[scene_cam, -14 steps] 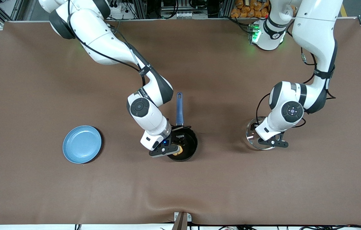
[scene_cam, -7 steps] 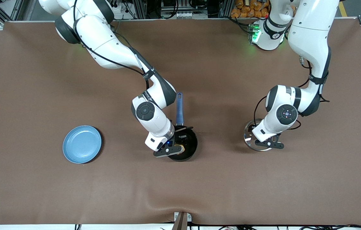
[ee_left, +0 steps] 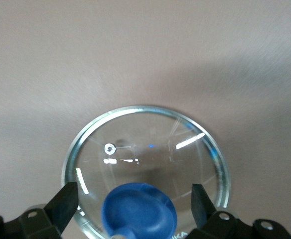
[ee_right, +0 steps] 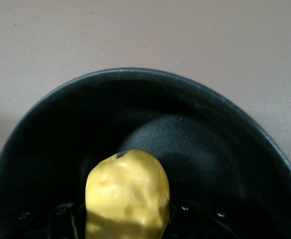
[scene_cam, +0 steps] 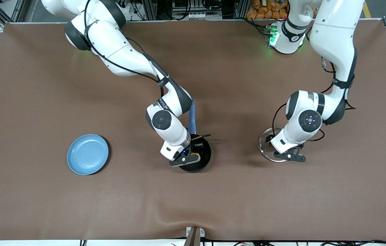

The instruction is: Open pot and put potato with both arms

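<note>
Over the open saucepan (scene_cam: 198,155), near the table's middle, my right gripper (ee_right: 125,219) hangs low inside the rim, its fingers closed on the yellow potato (ee_right: 127,191), which sits upright between them just above the black floor. The pan's blue handle (scene_cam: 191,118) points to 12 o'clock, away from the front camera, partly under my right forearm.

To finish this well, I judge I should sink a little more until the potato touches or nearly touches the bottom, then part the fingers slowly and rise straight up, so nothing catches the wall and the pan does not slide.

Toward 3 o'clock from the pan, well apart, my left gripper (ee_left: 133,206) is down at the glass lid (ee_left: 145,149), which lies on the brown table (scene_cam: 42,85). Its fingers stand open on either side of the blue knob (ee_left: 138,211), not pinching it. That arm can simply lift clear.

At 9 o'clock lies a light-blue plate (scene_cam: 88,154), untouched.
</note>
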`<state>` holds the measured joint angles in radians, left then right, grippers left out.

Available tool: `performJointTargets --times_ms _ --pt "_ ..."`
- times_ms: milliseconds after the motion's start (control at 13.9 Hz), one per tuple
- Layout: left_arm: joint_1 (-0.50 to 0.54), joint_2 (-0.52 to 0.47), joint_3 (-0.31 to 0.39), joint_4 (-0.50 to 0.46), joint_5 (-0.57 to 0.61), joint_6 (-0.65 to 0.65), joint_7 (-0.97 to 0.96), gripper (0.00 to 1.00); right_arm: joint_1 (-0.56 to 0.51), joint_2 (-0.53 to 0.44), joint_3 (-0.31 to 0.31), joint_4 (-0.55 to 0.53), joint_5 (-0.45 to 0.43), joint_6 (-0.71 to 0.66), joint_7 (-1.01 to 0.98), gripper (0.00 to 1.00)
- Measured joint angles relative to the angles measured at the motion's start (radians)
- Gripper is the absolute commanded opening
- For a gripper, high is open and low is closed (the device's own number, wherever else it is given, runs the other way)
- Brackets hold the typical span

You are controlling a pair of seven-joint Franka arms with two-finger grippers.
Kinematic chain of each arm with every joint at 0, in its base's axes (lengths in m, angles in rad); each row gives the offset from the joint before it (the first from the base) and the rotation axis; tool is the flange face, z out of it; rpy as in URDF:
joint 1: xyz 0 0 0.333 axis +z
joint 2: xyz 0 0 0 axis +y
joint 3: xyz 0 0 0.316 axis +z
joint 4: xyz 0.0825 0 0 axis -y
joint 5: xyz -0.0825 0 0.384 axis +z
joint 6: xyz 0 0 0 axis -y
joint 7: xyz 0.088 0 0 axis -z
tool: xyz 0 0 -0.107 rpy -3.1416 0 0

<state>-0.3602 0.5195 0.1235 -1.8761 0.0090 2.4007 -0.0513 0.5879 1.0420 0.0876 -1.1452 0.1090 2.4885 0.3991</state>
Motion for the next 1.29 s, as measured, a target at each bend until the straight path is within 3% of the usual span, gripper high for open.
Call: performJointTargets --times_ms 144,215,287,359,431,790,1077,1292 --pt "0.002 -0.066 0.000 0.006 0.000 -0.042 0.000 1.00 0.002 0.004 0.000 0.004 0.000 0.000 0.001 0.00" --pt "0.003 -0.107 0.001 0.009 0.000 -0.072 0.000 1.00 0.003 0.005 0.000 0.004 0.000 0.000 0.002 0.23" --pt "0.006 -0.152 0.001 0.012 -0.001 -0.106 0.000 1.00 0.004 0.006 0.000 0.005 0.000 0.000 0.002 0.64" --pt "0.012 -0.202 0.002 0.015 -0.001 -0.148 0.000 1.00 0.004 0.007 0.000 0.006 0.000 0.000 0.002 0.88" --pt "0.019 -0.256 0.002 0.020 -0.001 -0.197 0.000 1.00 0.005 0.007 -0.001 0.008 0.000 0.000 0.002 1.00" --pt "0.072 -0.478 0.006 0.141 -0.001 -0.529 0.000 1.00 0.005 0.004 -0.016 0.035 -0.011 0.001 0.002 1.00" --pt "0.090 -0.504 0.010 0.305 -0.001 -0.698 -0.028 1.00 0.003 -0.053 -0.031 0.055 -0.013 -0.017 0.002 1.00" --pt "0.092 -0.499 0.012 0.348 -0.001 -0.712 -0.090 1.00 0.000 -0.153 -0.069 0.060 -0.018 -0.167 0.002 1.00"
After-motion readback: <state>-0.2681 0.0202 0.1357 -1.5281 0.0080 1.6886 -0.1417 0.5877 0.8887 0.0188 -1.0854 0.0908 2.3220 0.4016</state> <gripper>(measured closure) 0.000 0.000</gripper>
